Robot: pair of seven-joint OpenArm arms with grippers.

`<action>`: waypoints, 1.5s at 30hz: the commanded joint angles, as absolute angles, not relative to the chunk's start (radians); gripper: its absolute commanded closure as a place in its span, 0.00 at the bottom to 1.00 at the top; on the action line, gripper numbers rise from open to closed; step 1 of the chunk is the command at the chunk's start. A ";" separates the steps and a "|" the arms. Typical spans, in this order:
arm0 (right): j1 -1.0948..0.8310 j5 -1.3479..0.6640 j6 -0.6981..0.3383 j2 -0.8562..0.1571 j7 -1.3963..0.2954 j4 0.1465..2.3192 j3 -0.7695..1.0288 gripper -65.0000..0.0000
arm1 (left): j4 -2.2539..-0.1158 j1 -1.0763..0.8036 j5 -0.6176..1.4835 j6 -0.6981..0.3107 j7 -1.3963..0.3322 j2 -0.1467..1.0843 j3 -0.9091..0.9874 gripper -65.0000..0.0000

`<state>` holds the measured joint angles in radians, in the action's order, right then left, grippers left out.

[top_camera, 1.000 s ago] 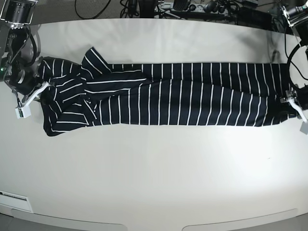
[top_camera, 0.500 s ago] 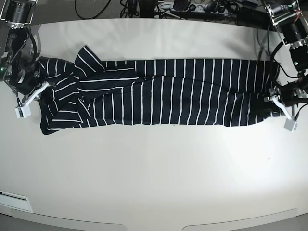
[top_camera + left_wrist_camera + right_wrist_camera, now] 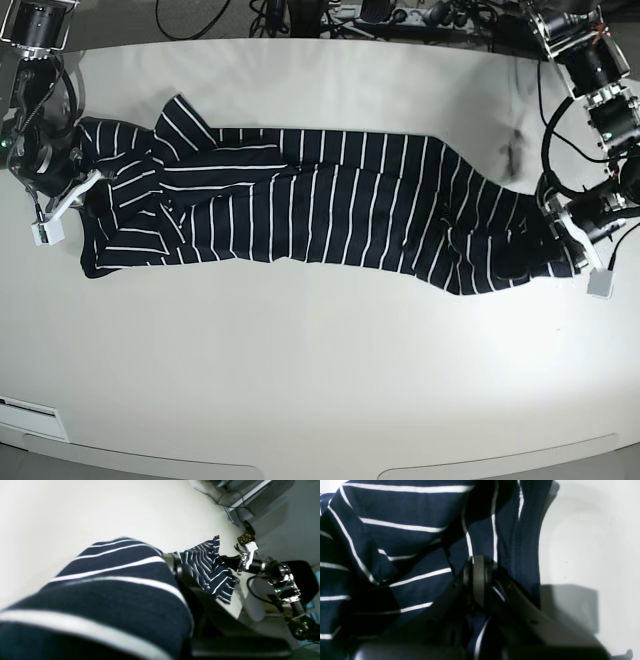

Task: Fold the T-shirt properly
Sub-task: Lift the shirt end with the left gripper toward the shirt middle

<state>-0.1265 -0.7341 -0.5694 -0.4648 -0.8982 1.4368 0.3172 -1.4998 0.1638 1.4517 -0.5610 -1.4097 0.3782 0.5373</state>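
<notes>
While the shirt is lying stretched in a long band across the table, we are gripping it at both ends. Our right gripper is clamping the collar end, jaws pressed together on the cloth beside the thick hem. Our left gripper is pinching the other end (the fabric is draping over the wrist camera, hiding the fingers), and that end is bunching and sagging toward the table's near side.
</notes>
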 commanded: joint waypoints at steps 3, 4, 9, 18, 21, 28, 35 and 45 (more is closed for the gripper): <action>-0.136 -0.680 -0.561 -0.477 -0.981 1.431 0.315 1.00 | -1.522 0.198 1.484 -0.585 -1.396 0.345 0.543 1.00; -0.136 -0.680 -0.561 -0.477 -0.982 1.431 0.315 1.00 | -1.522 0.200 1.484 -0.587 -1.396 0.324 0.543 1.00; -0.135 -0.680 -0.561 -0.477 -0.981 1.431 0.315 1.00 | -1.522 0.199 1.484 -0.593 -1.396 0.219 0.543 1.00; -0.135 -0.681 -0.562 -0.477 -0.988 1.431 0.315 1.00 | -1.521 0.188 1.484 -0.604 -1.396 0.098 0.455 1.00; -0.135 -0.680 -0.561 -0.477 -0.989 1.431 0.315 1.00 | -1.520 0.177 1.484 -0.611 -1.396 0.091 0.371 1.00; -0.135 -0.681 -0.562 -0.477 -0.988 1.431 0.315 1.00 | -1.520 0.175 1.377 -0.621 -1.396 0.056 0.262 1.00; -0.135 -0.681 -0.562 -0.477 -0.988 1.431 0.315 1.00 | -1.520 0.175 1.336 -0.658 -1.396 -0.014 0.262 1.00; -0.135 -0.681 -0.562 -0.477 -0.988 1.431 0.315 1.00 | -1.520 0.175 1.350 -0.681 -1.396 -0.020 0.262 1.00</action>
<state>-0.1261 -0.7380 -0.5697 -0.4652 -0.9047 1.4368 0.3172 -1.5043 0.1558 1.3167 -0.6643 -1.4071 -0.0185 0.2619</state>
